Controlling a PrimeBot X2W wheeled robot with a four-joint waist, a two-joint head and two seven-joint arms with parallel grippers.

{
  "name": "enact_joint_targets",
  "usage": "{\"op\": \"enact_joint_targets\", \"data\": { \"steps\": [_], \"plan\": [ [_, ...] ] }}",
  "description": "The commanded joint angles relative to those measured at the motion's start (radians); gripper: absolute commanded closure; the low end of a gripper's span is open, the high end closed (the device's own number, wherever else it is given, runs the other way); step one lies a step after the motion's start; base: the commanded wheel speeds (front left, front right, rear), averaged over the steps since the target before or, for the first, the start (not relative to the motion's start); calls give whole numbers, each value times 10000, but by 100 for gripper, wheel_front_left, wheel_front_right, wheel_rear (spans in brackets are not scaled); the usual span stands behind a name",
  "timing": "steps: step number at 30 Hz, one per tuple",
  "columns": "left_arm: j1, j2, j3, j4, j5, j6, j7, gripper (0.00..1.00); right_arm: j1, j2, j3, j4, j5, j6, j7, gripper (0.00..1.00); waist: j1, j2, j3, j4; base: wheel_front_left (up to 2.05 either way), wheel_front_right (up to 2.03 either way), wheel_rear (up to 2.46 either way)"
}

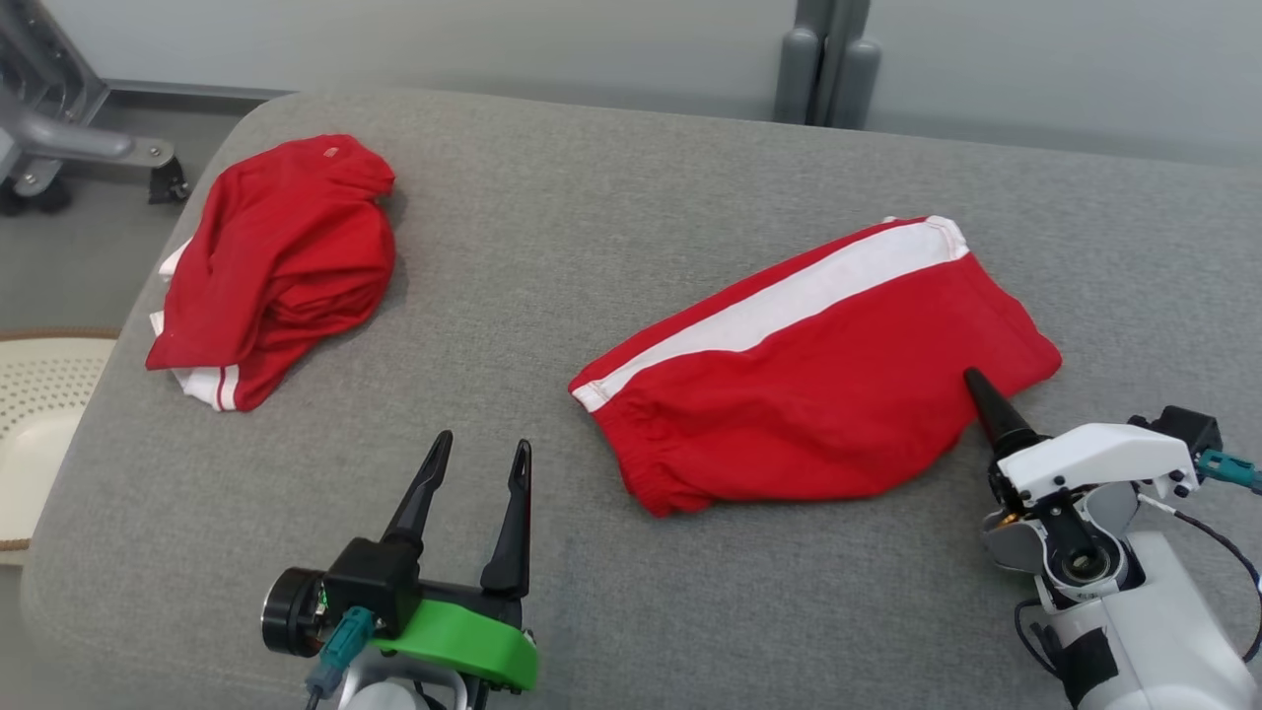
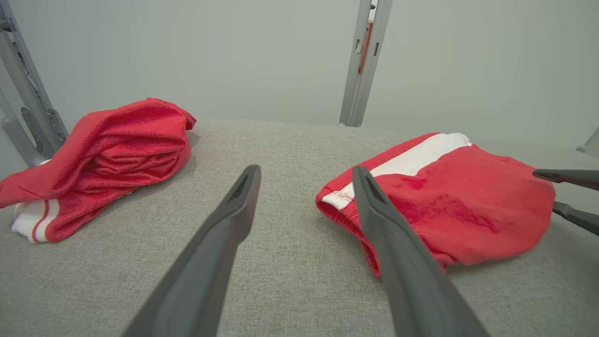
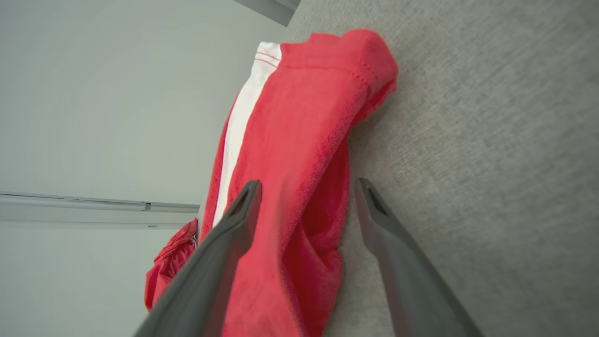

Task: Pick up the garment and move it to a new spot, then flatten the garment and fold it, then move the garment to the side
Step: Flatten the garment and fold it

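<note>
Apparently move-aside step: right gripper (image 3: 307, 183) open astride garment (image 1: 818, 385) edge, left gripper (image 1: 484, 442) open lower left; requires pinching all layers.

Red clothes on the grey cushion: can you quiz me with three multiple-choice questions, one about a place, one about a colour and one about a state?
1. Where on the cushion does the crumpled red bundle lie?
A) far left
B) far right
C) middle

2. What colour is the stripe on the flat shorts?
A) blue
B) white
C) yellow

3. How is the left claw?
A) shut on cloth
B) shut, empty
C) open, empty

Answers:
1 A, it sits near the cushion's left edge.
2 B, a white band runs along the shorts.
3 C, its two fingers stand apart over bare cushion.
</note>
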Motion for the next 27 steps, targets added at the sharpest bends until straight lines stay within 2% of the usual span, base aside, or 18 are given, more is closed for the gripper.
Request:
{"op": "enact_joint_targets", "data": {
  "steps": [1,10,16,22,27],
  "plan": [
    [-187,16,-42,-50,-66,56,-6,0,-252,-114,-141,310,-136,-1,-83,0,0,0,438,665,0,0,0],
    [-399,16,-412,-166,-475,240,-6,0,-1467,-485,-842,2188,-424,1,189,0,0,0,884,1531,0,0,0],
    [-503,14,-549,-249,-653,318,-6,0,-2299,-596,-907,3315,-777,-1,666,0,0,0,1174,1886,0,0,0],
    [-561,14,-670,-293,-585,391,-6,0,-2890,-507,-847,4048,-1081,-1,793,0,0,0,1330,2128,0,0,0],
    [-599,15,-857,-341,-677,468,-6,0,-3214,-521,-793,4187,-1225,-1,731,0,0,0,1397,2234,0,0,0]
  ]
}}
